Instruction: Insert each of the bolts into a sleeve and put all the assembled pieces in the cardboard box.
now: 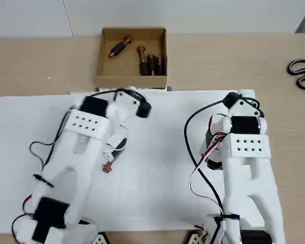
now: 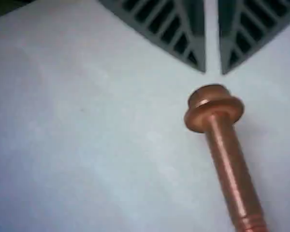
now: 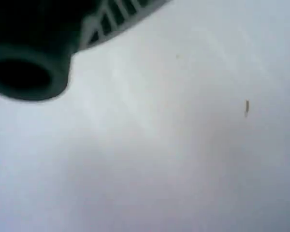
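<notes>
- one copper bolt (image 2: 222, 145) loose on the white sheet (image 1: 157, 193), flanged head just beside the tips of the left claw (image 2: 212, 67).
- left claw closed to a thin slit, gripping nothing.
- right claw (image 3: 82, 36) apparently clamped on a dark sleeve (image 3: 26, 77), bore open and unfilled, just above the sheet.
- several assembled pieces (image 1: 150, 62) already in the cardboard box (image 1: 132, 81) on the tabletop (image 1: 40, 56), at the sheet's far edge.
- step in hand, by judgement: pickup of the loose bolt for insertion.
- next: open the left claw wide enough for the shank, settle over it, close, lift, then line the threaded end up with the sleeve's bore.
- likely to roll if nudged sideways.
</notes>
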`<state>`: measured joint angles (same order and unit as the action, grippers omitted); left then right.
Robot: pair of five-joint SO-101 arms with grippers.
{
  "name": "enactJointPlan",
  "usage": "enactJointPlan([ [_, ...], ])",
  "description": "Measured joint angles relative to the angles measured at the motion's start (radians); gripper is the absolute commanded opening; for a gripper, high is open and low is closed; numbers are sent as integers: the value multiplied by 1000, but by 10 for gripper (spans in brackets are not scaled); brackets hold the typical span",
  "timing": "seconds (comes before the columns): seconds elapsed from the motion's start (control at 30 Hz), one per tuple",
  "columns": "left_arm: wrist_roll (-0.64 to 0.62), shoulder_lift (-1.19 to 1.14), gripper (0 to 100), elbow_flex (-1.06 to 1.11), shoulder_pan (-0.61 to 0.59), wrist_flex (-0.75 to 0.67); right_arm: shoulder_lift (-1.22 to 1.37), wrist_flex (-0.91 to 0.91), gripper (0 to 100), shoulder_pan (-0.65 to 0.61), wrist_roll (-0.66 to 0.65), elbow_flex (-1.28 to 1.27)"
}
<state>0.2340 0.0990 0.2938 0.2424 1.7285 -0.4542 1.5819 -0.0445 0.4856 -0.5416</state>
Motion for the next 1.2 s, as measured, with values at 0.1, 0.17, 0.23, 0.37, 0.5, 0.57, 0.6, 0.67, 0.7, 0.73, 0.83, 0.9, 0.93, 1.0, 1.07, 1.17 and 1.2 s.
enactJointPlan([
  [0.1,0,-32,52,0,8,-2,0,-8,4,2,-43,-2],
  [0.17,0,-37,55,0,8,-2,0,-8,4,2,-55,-2],
  [0.23,0,-51,55,0,8,-2,0,-20,4,0,-60,-2],
  [0.37,0,-91,58,0,8,-3,0,-34,4,0,-64,-2],
  [0.5,5,-152,82,-6,8,-5,0,-34,4,0,-64,-2],
  [0.57,11,-172,82,-9,8,-5,0,-34,4,0,-64,-2],
  [0.6,18,-175,82,-9,8,-6,0,-34,4,0,-64,-2],
  [0.67,28,-176,83,-9,8,-20,0,-34,4,2,-64,-2],
  [0.7,31,-181,83,-9,8,-26,0,-34,4,2,-64,-2],
  [0.73,32,-187,83,-9,8,-34,0,-34,4,2,-64,-2],
  [0.83,46,-187,83,-9,8,-58,0,-34,4,0,-64,-2],
  [0.9,60,-187,83,-9,8,-61,0,-34,4,2,-64,-2],
  [0.93,64,-187,84,-9,8,-63,0,-34,4,2,-64,-2],
  [1.0,72,-187,84,-9,3,-63,0,-34,4,2,-64,-2],
  [1.07,94,-187,84,-9,-15,-71,0,-34,4,0,-64,-2],
  [1.17,135,-187,93,-9,-71,-81,0,-34,4,0,-64,-2],
  [1.2,144,-187,100,-9,-92,-87,0,-34,4,2,-64,-2],
])
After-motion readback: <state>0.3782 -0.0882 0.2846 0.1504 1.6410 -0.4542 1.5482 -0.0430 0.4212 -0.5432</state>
